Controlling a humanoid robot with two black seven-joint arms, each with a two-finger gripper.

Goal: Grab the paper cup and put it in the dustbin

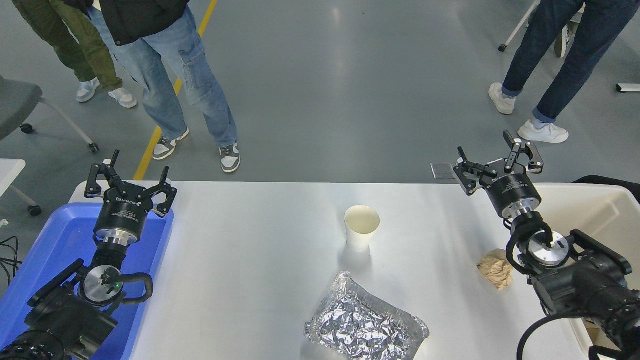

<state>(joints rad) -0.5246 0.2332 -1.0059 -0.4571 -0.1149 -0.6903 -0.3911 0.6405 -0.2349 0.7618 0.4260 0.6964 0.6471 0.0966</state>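
The paper cup [361, 227] is small and white with a cream inside, and stands upright near the middle of the white table [250, 260]. The cream-white dustbin [597, 210] sits at the table's right end, partly hidden behind my right arm. My right gripper [498, 165] hovers open and empty over the table's far right edge, well to the right of the cup and beside the dustbin's far-left corner. Over the blue tray at the lower left my left gripper [131, 184] stays parked, open and empty.
A crumpled brown paper ball [496, 270] lies beside my right arm. A crushed foil tray [365, 325] sits in front of the cup near the table's near edge. The blue tray [55, 250] stands at the left. People's legs stand beyond the far side.
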